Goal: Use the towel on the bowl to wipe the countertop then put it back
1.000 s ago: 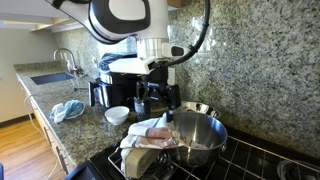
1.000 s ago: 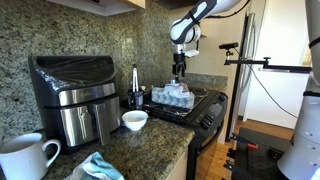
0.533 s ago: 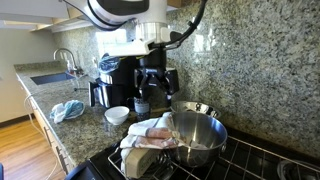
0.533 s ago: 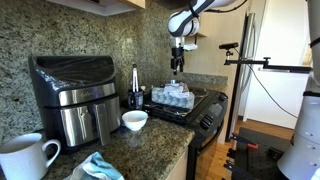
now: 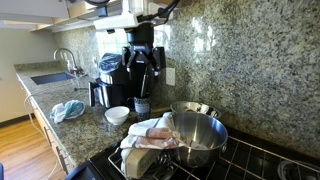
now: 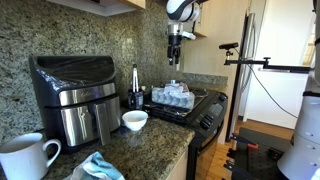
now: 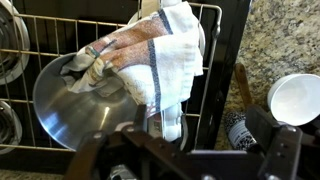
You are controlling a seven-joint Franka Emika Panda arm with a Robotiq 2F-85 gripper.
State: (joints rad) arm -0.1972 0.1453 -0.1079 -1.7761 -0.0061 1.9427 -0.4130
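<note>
The countertop (image 5: pixel 88 128) ran along the stone wall in both exterior views, with the stove (image 5: pixel 255 160) at its right end in an exterior view. An air fryer (image 6: pixel 75 95) stood on the countertop against the wall. The bowl (image 5: pixel 203 138) sat on the stove grates, a smaller steel bowl (image 5: pixel 190 107) just behind it. The towel (image 5: pixel 146 134) lay bunched over the bowl's left rim, part inside and part hanging outside; in the wrist view it (image 7: pixel 155 55) draped across the rim of the bowl (image 7: pixel 65 105). The gripper (image 5: pixel 142 68) hung well above the stove, apart from the towel, its fingers (image 7: pixel 285 150) spread wide and holding nothing. A blue cloth (image 5: pixel 68 110) lay far left on the countertop, a white bowl (image 5: pixel 117 115) between it and the stove. A mug (image 6: pixel 25 158) stood near the counter's edge.
</note>
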